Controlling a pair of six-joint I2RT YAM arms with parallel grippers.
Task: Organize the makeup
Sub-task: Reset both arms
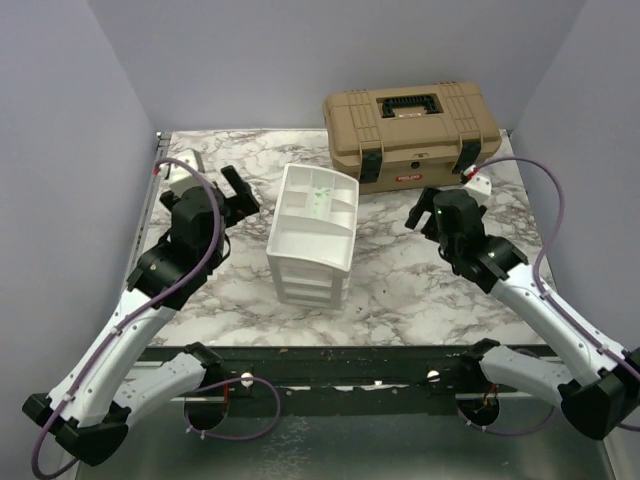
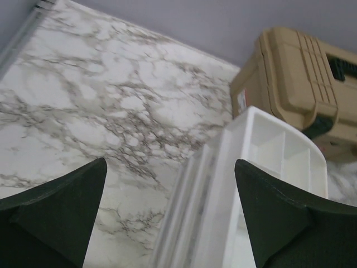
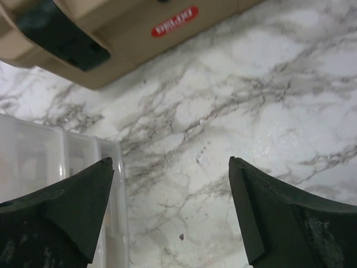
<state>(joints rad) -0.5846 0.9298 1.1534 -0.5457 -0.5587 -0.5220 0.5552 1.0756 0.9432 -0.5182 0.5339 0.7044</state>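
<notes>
Marble worktop is occupied by 1 white drawer unit and 1 tan toolbox; left jaws and right jaws are spread wide, empty.

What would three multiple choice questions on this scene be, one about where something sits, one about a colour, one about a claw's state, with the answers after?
1. Where does the tan toolbox stand relative to the white drawer unit?
A) behind it, to the right
B) in front of it
C) on top of it

2. What colour is the oval label on the toolbox front?
A) blue
B) red
C) green

3. What state is the left claw in?
A) shut on a drawer
B) shut on a pencil
C) open, holding nothing

Answers:
1 A, the top view shows it at the far edge, right of the unit.
2 B, the right wrist view shows it red.
3 C, the left wrist view shows it spread wide, nothing gripped.
</notes>
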